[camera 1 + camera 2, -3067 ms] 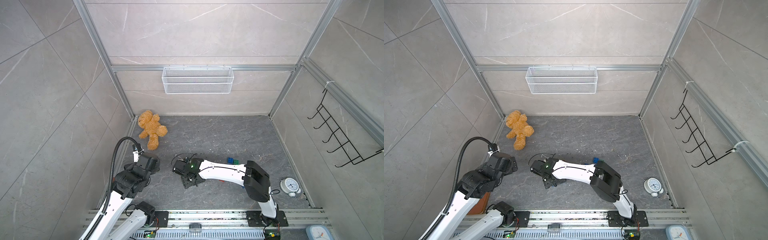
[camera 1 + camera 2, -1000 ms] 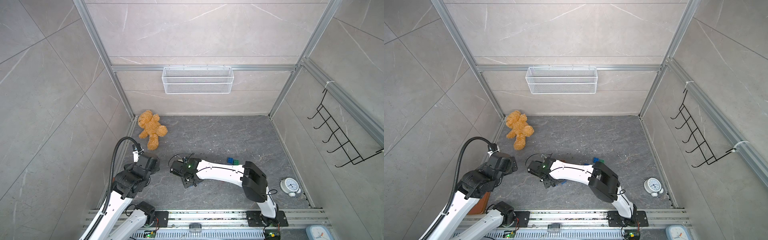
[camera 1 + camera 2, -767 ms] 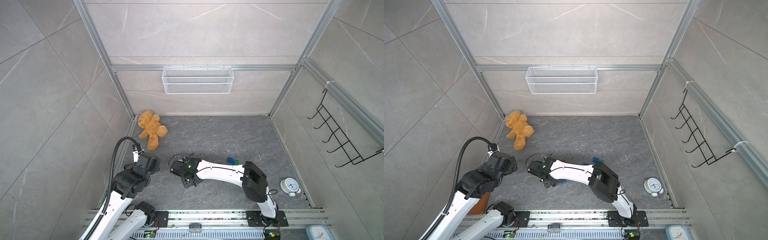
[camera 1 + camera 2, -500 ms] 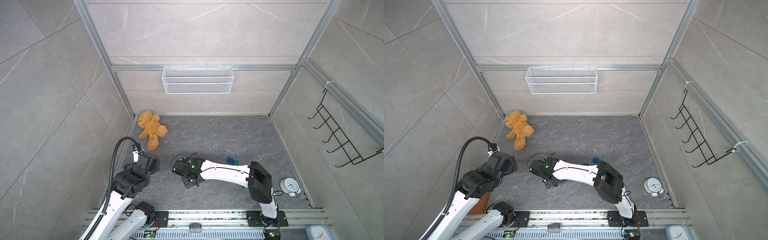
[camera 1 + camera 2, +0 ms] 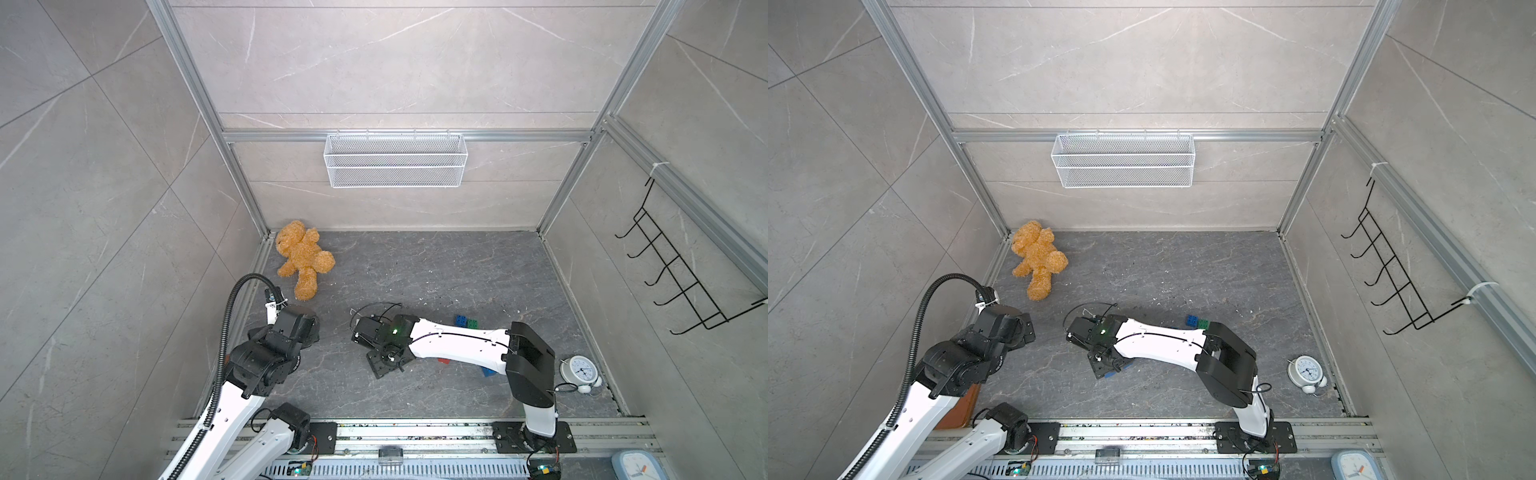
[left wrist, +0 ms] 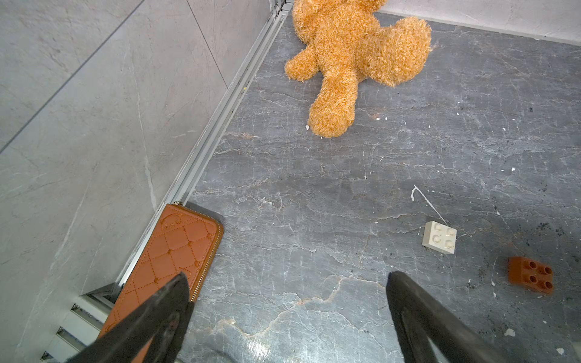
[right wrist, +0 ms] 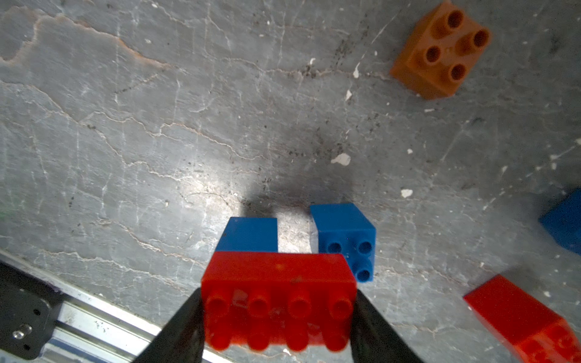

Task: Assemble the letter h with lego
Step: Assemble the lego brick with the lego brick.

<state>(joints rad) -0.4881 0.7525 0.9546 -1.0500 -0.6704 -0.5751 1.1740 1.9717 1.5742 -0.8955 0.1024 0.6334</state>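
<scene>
My right gripper point(image 7: 278, 298) is shut on a long red lego brick point(image 7: 278, 283), gripping its two short ends just above the floor. A blue brick point(image 7: 248, 234) sits under the red one's left half. A second blue brick point(image 7: 345, 239) lies close beside it. A brown brick point(image 7: 440, 50), another red brick point(image 7: 522, 317) and a blue one point(image 7: 562, 223) lie further off. In both top views a blue brick point(image 5: 460, 321) and a green brick point(image 5: 472, 323) sit beyond the right arm. My left gripper point(image 6: 286, 279) is open over bare floor, near a white brick point(image 6: 439, 237) and the brown brick point(image 6: 530, 275).
A tan teddy bear point(image 5: 303, 257) lies in the far left corner. A brown wallet point(image 6: 166, 257) rests along the left wall rail. An alarm clock point(image 5: 579, 370) stands at the right wall. The front rail point(image 5: 415, 432) carries both arm bases.
The right arm has closed its gripper on the red brick and risen slightly. The left arm has not moved.
</scene>
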